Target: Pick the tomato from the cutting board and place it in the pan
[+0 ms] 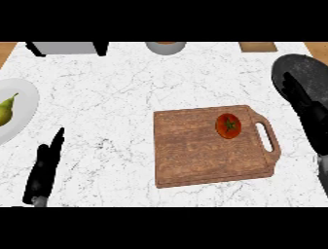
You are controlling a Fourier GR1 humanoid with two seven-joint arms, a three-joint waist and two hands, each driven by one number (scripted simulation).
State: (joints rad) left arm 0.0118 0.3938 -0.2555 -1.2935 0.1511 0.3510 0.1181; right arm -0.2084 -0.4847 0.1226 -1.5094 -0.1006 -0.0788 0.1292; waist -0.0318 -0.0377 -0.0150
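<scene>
A: Looking for the tomato [228,125]; it sits on the cutting board [195,151], toward the board's handle end, in the right half of the counter [123,97]; nothing touches it.

B: And the hands?

A: The right hand [311,114] hangs by the counter's right edge, its fingers [293,87] straight and close together, crossing the near rim of the pan [321,73] at the far right corner; it holds nothing. The left hand [43,170] rests by the near left corner, fingers straight too.

B: What could go wrong?

A: My guess: the tomato is round, so a nudge before the fingers close could roll it off the board; the board's handle lies between hand and fruit and could snag; a low carry could knock the pan's rim.
</scene>
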